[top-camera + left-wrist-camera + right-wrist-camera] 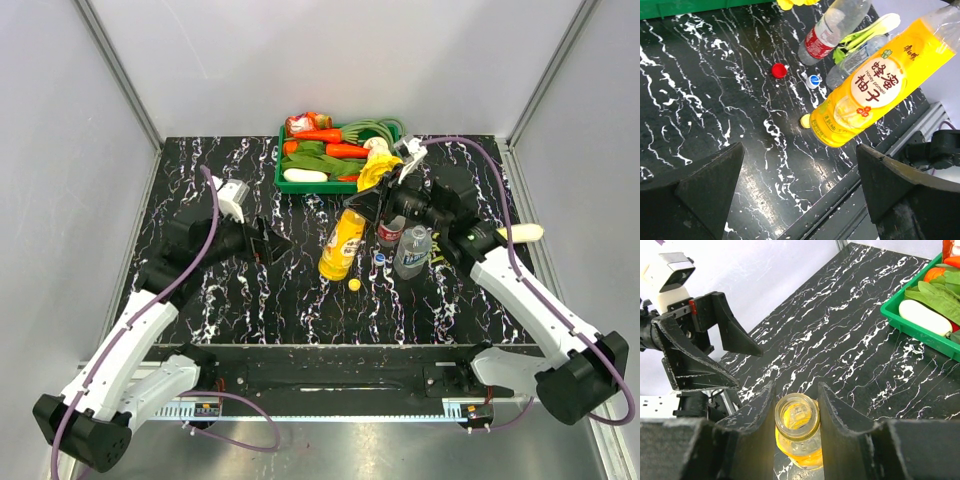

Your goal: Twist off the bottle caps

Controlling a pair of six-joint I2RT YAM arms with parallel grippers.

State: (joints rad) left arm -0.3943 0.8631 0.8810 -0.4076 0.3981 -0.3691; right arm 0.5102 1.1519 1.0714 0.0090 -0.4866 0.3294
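Right wrist view: the right gripper [796,390] is seen closed on the neck of the juice bottle [797,440], with one finger pressed against each side just under the rim. The mouth of the bottle is uncapped, and yellow drink can be seen inside.

From the top external view, the juice bottle [342,245] is found near the middle of the desk [230,310], a little towards the right edge. It leans with its base towards the near edge and its neck in the right gripper [372,205]. The red-label bottle [390,232] and the blue-label bottle [412,250] are placed just beside it on the right-edge side.

The left gripper [270,243] is held wide open and grips nothing; it is kept high over the desk towards the left edge, near the juice bottle but apart from it.

In the left wrist view, three loose caps are seen lying on the desk. The yellow cap [805,120] lies just beside the base of the juice bottle [875,85]. The blue cap [813,81] and the red cap [779,70] lie near the foot of the red-label bottle [832,30].

A green tray [283,175] of vegetables [325,150] is set at the far edge.
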